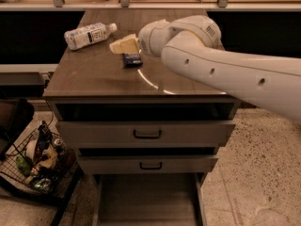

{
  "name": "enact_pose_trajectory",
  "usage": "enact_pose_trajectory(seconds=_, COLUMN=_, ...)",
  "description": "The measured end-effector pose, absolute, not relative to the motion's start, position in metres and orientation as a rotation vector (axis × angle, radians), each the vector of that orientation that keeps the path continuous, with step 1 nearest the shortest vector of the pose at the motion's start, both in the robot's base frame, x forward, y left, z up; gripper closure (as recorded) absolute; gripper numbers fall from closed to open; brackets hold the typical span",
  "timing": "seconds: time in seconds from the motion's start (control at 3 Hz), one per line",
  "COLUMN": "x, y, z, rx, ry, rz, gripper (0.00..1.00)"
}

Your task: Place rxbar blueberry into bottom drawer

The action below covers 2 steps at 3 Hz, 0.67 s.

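Lying flat on the brown cabinet top (94, 76), the rxbar blueberry (132, 59) is sitting around the middle of the surface, well back from the front edge and well apart from both side edges. It is showing as a small dark navy rectangle with faint pale print, its long side running roughly front to back. A clear water bottle (89, 34) with a white label is lying on its side toward the back left, apart from the bar, its cap pointing right. Open tabletop is stretching from the bar forward to the front lip, and out to its left.

The gripper (124, 44) is hovering just behind the bar and slightly to its left, appearing as a pale yellowish wedge pointing toward the bottle. Whether it is touching the bar, and whether it is spread or pressed together, I cannot tell. The white arm (225, 74) is reaching in from the right edge of the view and crossing over the right half of the top, its rounded wrist (160, 36) bending above and behind the bar.

Below, two upper drawers (147, 134) with dark handles are showing dark gaps above them. The bottom drawer (148, 199) is standing pulled out near the floor, its flat grey bed facing up between the side rails. A wire basket (33, 168) of clutter is sitting on the floor left of the cabinet.
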State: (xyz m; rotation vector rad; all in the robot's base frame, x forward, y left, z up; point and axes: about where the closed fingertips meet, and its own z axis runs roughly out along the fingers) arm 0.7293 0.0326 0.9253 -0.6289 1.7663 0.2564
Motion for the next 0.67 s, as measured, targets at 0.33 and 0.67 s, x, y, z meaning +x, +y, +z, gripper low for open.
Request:
enact_pose_trajectory(seconds=0.33, x=0.742, y=0.048, z=0.915, rx=-0.631, ry=1.768, rz=0.276, gripper=0.0)
enact_pose_trajectory(seconds=0.67, x=0.748, y=0.069, z=0.896, rx=-0.631, ry=1.786, rz=0.323, gripper=0.0)
